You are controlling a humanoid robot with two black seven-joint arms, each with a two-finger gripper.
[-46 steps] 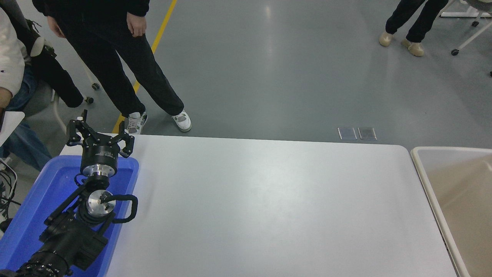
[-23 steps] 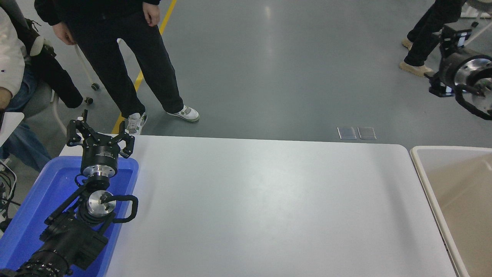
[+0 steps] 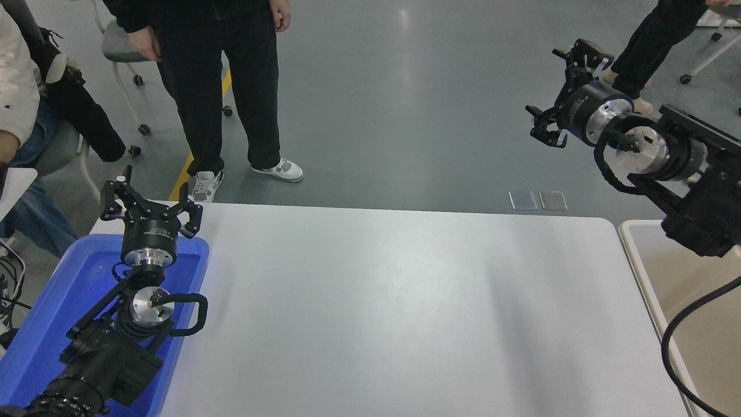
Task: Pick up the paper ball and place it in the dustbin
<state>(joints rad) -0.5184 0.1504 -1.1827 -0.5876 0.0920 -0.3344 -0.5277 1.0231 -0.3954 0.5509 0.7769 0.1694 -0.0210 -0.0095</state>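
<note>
No paper ball shows anywhere on the table or in either gripper. The dustbin [image 3: 635, 260], a beige bin with a pale rounded rim, stands at the table's right end, partly cut off by the picture's edge. My right gripper [image 3: 557, 92] hangs in the air beyond the table's far right corner, above and behind the dustbin, its fingers spread open and holding nothing. My left gripper [image 3: 151, 201] is parked open over the far end of a blue tray at the lower left.
The blue tray [image 3: 52, 301] sits on the table's left end under the left arm. A person in black trousers [image 3: 223, 87] stands at the far left side; another person sits at the left edge. A black cable [image 3: 671, 341] loops over the dustbin.
My right arm has swung in from the right edge, leftward and into full view, its gripper now spread open above the far right corner. The standing person shifted right. The left arm has not moved.
</note>
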